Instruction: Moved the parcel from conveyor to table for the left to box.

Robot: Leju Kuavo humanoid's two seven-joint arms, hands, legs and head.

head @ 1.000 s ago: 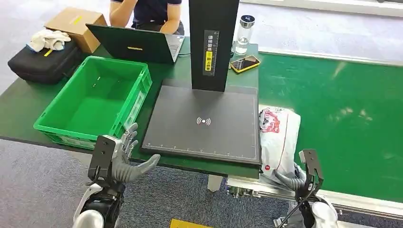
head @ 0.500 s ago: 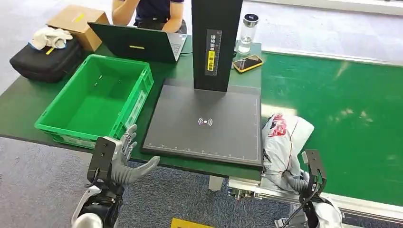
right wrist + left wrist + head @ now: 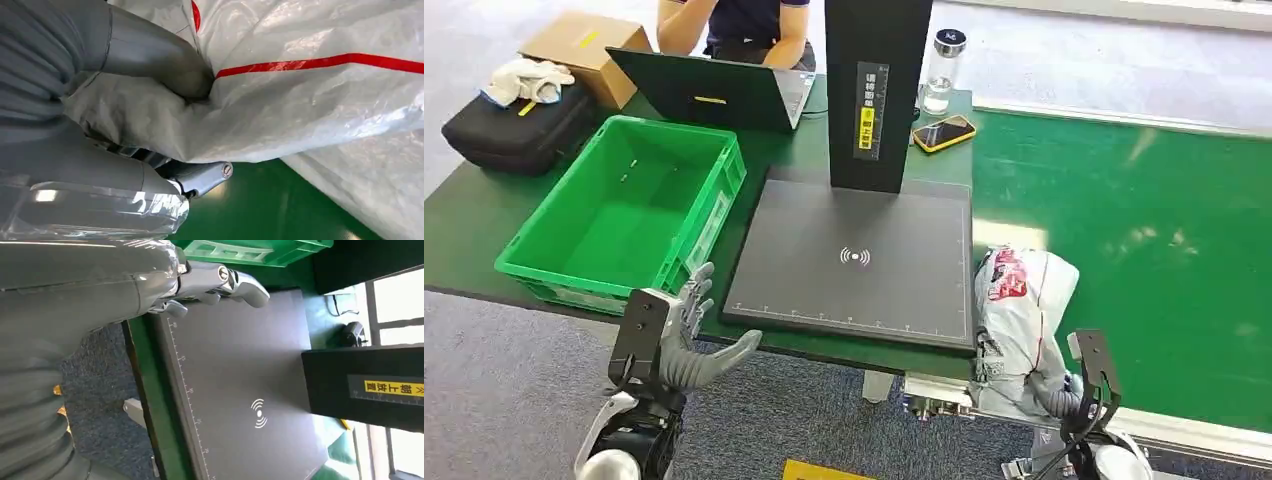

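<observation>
The white parcel (image 3: 1021, 315) sits lower right, on the green conveyor (image 3: 1144, 250) edge beside the black scan pad (image 3: 854, 260), slumped a bit nearer than before. Right hand (image 3: 1054, 392) grips its bottom; left hand (image 3: 686, 340) hangs open, lower left, unchanged.

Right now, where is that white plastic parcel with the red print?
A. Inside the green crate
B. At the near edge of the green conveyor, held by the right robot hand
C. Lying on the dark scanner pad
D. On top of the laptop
B: the parcel lies on the green conveyor beside the dark scanner pad, and the right robot hand grips its near end; the right wrist view shows the thumb pressed into the plastic.
</observation>
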